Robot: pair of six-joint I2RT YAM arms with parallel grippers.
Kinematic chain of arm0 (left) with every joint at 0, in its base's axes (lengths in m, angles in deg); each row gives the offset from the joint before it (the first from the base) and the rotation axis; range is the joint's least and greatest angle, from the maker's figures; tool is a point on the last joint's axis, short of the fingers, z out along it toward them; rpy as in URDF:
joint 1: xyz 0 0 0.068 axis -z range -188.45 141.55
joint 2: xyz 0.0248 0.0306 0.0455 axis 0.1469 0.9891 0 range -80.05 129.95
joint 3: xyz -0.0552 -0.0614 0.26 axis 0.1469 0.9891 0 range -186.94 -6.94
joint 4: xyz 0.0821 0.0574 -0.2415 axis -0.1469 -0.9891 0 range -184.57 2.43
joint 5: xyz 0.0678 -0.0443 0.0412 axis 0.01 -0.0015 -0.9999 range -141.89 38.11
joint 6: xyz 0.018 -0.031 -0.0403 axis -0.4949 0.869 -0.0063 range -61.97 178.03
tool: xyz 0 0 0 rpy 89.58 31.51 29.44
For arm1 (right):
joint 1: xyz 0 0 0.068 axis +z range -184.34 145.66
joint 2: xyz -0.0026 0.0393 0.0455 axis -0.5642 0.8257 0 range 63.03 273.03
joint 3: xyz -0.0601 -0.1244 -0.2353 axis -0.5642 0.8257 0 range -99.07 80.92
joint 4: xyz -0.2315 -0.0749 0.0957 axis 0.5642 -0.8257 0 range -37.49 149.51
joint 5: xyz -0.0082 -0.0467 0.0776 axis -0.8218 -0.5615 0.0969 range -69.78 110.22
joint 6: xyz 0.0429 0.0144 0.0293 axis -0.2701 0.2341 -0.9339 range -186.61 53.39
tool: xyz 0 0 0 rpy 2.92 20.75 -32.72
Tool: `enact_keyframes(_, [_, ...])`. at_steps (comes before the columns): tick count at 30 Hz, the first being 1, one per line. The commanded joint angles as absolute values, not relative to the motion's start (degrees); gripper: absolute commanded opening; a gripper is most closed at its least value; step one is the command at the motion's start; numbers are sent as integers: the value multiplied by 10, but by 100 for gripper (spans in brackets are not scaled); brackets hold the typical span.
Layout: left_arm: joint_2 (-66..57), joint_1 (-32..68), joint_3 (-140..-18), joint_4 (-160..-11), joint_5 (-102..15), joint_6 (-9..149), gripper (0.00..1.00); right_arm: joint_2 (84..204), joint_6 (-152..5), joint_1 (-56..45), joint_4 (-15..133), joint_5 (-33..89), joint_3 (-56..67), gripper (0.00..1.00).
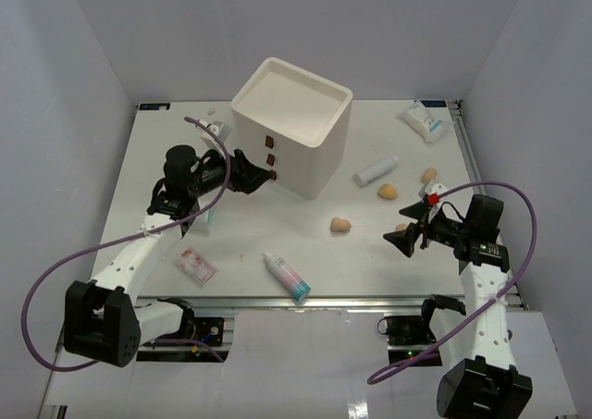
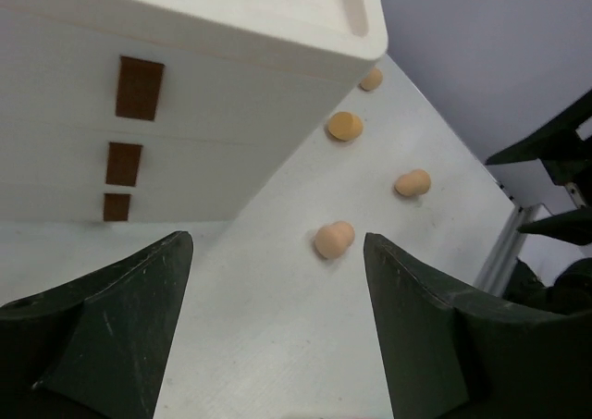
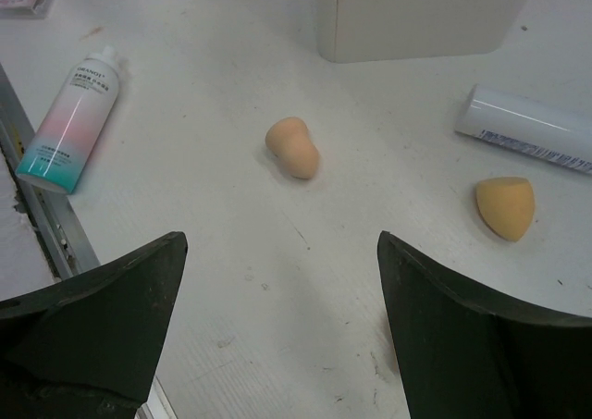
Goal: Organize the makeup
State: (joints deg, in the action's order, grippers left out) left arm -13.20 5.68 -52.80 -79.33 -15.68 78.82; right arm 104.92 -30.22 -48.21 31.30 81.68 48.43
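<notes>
Tan sponge [image 3: 293,147] lies loose, so your right pincer [image 1: 407,237] gapes wide at it. Your left pincer [image 1: 252,173], wide too, faces the drawer box [image 1: 294,123]

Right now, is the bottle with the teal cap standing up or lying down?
Lying down: the bottle rests on its side on the table.

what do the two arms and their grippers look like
The left arm and right arm have white links, black joints and bases, and a looping purple cable each. The left gripper and right gripper are black, with two broad wedge-shaped fingers. A small red tag sits by the right gripper.
</notes>
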Motion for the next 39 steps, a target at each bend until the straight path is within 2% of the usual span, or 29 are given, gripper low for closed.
enact_keyframes(1, [-78, 69, -595, -804, -224, 701, 83, 1032, -269, -483, 297, 853, 469, 90])
enact_keyframes(6, [-12, 98, -660, -842, -286, 650, 73, 1020, -240, -484, 279, 858, 468, 90])
enact_keyframes(11, [23, 107, -689, -851, -328, 638, 68, 1015, -238, -484, 279, 859, 469, 90])
enact_keyframes(26, [96, 115, -759, -855, -358, 629, 51, 1019, -240, -484, 280, 855, 469, 90])
enact_keyframes(31, [103, 115, -766, -857, -351, 633, 40, 1020, -240, -484, 281, 853, 469, 90])
enact_keyframes(34, [94, 115, -758, -859, -347, 632, 24, 1020, -241, -484, 281, 852, 469, 90])
enact_keyframes(35, [87, 115, -754, -859, -347, 633, 15, 1020, -242, -484, 281, 852, 469, 90])
enact_keyframes(36, [80, 115, -750, -860, -347, 633, 14, 1020, -242, -484, 281, 852, 469, 90])
enact_keyframes(39, [45, 115, -723, -862, -355, 636, 0, 1019, -242, -484, 281, 853, 470, 90])
